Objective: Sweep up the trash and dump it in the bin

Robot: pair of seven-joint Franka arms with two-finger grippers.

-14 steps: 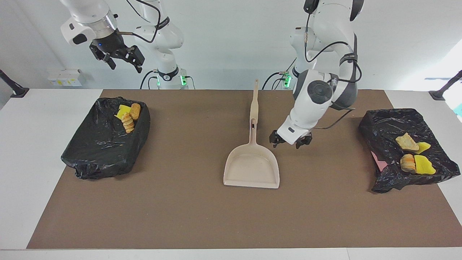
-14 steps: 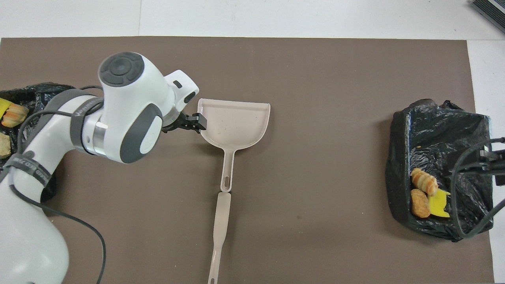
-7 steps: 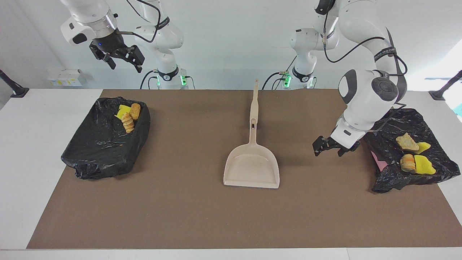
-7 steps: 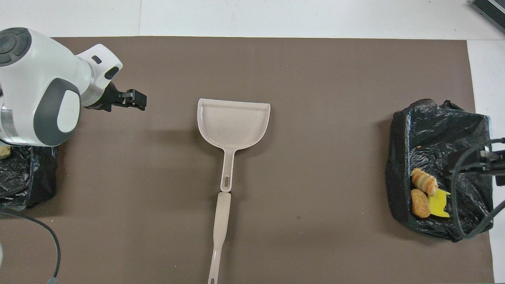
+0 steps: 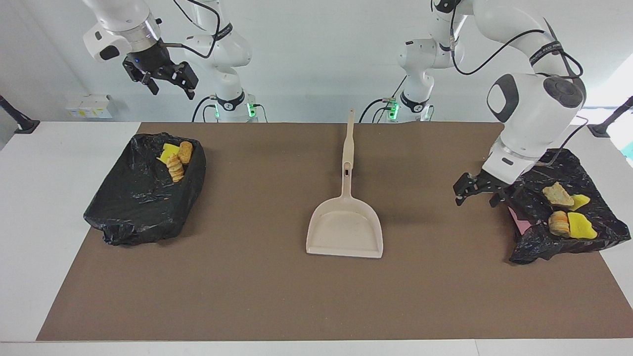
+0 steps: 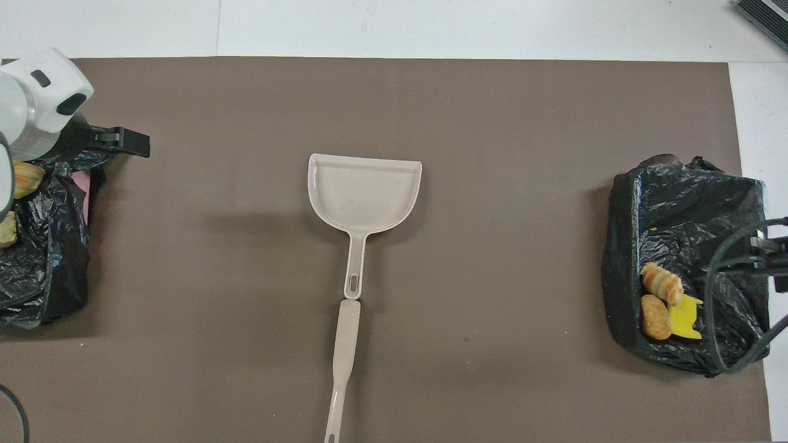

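Facing view findings: the white counter (image 5: 29, 207) carries a flat brown mat (image 5: 277, 296), matte in finish. Two bins lined with crinkled, glossy black plastic stand on the mat, one at each arm's end, with the dustpan between them. The bin at the right arm's end (image 5: 143, 193) holds trash (image 5: 174, 157): one yellow sponge piece and two tan pastry-like lumps, one ridged and one smooth, heaped in the corner nearest the robots. The bin at the left arm's end (image 5: 559, 207) holds more trash (image 5: 566, 212): two tan lumps and two yellow sponge pieces on its rumpled liner. The beige dustpan (image 5: 346, 225) is smooth rigid plastic, a shallow scoop with a long slim handle pointing toward the robots; it lies flat and empty. The left tool (image 5: 478, 192) hangs well above the table just beside its bin, on the dustpan's side, fingers apart and empty. The right tool (image 5: 165, 79) is raised high over its bin, fingers spread and empty.
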